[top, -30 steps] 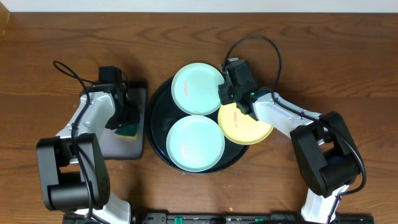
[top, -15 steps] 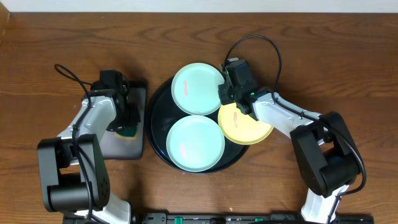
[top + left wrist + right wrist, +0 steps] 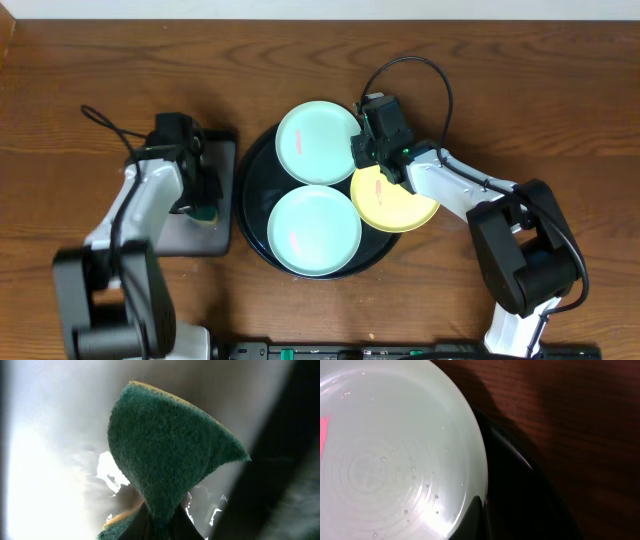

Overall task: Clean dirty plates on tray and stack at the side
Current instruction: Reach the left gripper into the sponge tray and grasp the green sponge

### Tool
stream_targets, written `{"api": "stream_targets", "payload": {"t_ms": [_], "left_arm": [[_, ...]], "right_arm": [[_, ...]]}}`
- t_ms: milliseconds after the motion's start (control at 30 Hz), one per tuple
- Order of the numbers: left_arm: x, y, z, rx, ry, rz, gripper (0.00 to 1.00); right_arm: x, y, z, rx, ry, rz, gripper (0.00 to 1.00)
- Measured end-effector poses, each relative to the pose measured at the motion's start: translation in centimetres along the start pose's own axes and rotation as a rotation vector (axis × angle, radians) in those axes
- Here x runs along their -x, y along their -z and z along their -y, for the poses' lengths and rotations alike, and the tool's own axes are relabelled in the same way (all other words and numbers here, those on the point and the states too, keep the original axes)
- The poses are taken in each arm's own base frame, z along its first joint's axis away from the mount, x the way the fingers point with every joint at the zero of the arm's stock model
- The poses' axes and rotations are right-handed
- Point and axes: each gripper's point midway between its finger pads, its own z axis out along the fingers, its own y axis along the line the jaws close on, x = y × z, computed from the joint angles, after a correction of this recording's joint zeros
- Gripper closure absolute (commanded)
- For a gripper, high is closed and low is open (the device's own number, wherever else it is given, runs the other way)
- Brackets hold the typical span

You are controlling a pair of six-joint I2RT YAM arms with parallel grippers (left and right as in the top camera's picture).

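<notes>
The left gripper (image 3: 160,522) has just clamped shut on the green sponge (image 3: 165,455) above the rectangular tray (image 3: 185,238). The right gripper (image 3: 362,152) stays closed on the rear mint plate (image 3: 315,140) rim. All 3 smeared plates remain on the round black tray (image 3: 252,195). Judgement: wiping can begin.

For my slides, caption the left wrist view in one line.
Close-up: the left gripper pinches the green sponge around its middle, folding it into a wedge.
</notes>
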Motion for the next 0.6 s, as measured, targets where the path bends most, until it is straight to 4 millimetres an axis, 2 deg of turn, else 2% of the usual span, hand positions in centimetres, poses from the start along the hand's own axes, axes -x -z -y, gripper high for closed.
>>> {"api": "stream_targets", "payload": {"t_ms": [133,233,333,600], "left_arm": [[2.1,4.9,0.2,-0.03,0.005,0.176,0.93],[2.9,7.3,0.1,-0.036,0.008,0.263,0.92],[3.2,8.2,0.0,-0.037,0.01,0.301,0.93],[5.0,8.9,0.2,-0.04,0.012,0.378,0.92]], "right_arm": [[0.0,0.0,0.0,0.0,0.0,0.0,0.99],[0.0,0.0,0.0,0.0,0.0,0.0,0.99],[0.0,0.0,0.0,0.0,0.0,0.0,0.99],[0.0,0.0,0.0,0.0,0.0,0.0,0.99]]}}
